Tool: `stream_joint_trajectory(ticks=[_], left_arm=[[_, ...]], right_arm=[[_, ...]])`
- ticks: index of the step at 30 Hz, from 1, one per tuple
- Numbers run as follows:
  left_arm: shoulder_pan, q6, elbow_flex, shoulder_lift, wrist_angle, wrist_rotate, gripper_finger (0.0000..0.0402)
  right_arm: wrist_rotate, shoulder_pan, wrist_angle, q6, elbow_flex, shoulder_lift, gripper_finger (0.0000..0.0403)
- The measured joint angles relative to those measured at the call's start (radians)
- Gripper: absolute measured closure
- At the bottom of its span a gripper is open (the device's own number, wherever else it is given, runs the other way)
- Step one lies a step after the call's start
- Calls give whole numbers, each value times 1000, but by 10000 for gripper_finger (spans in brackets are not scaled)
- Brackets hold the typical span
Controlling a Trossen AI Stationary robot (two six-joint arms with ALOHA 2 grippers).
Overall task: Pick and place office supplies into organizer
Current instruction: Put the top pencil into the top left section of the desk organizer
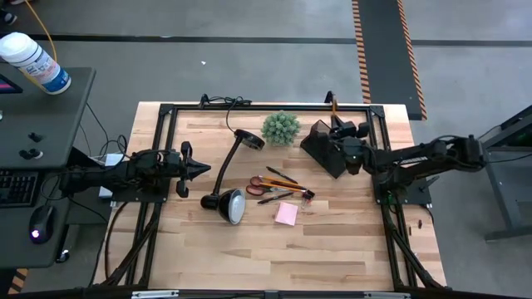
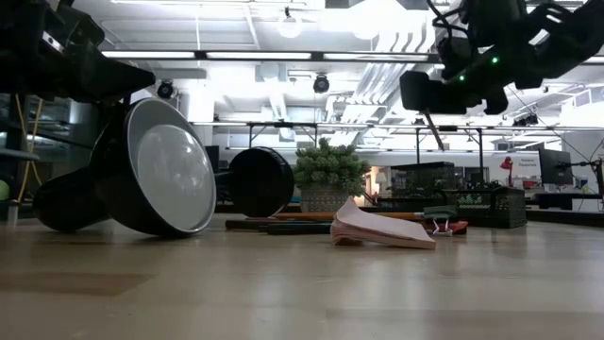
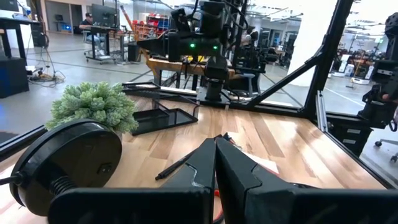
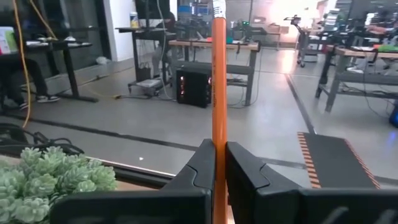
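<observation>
Near half of the light wooden table (image 1: 332,257) is bare, so that's the easy way in. The black gooseneck desk lamp (image 1: 230,178) sprawls across the middle toward the left edge, round base (image 1: 248,139) up by the round green plant (image 1: 281,127) at the far edge, head (image 1: 231,204) tipped onto the wood. The red-handled scissors (image 1: 257,184), thin orange and dark pencils (image 1: 283,183) and square pink sticky-note pad (image 1: 287,214) are bunched just right of the lamp head. The dark rectangular organizer box (image 1: 322,148) fills the far-right part, with the right gripper (image 1: 336,123) above it gripping an orange pencil (image 4: 218,93). The left gripper (image 1: 202,169), fingers together, sits near the left edge, close to the lamp neck.
</observation>
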Motion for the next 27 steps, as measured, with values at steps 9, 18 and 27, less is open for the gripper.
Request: stream_joint_trajectory(ticks=[9,18,27], left_arm=[[0,0,0,0,0,0,401],[0,0,0,0,0,0,401],[0,0,0,0,0,0,401]], right_arm=[[-177,-106,49,-6,0,60,391],[-241,-149,112,7,1,172,391],[-252,-154,125,87,2,243,365]])
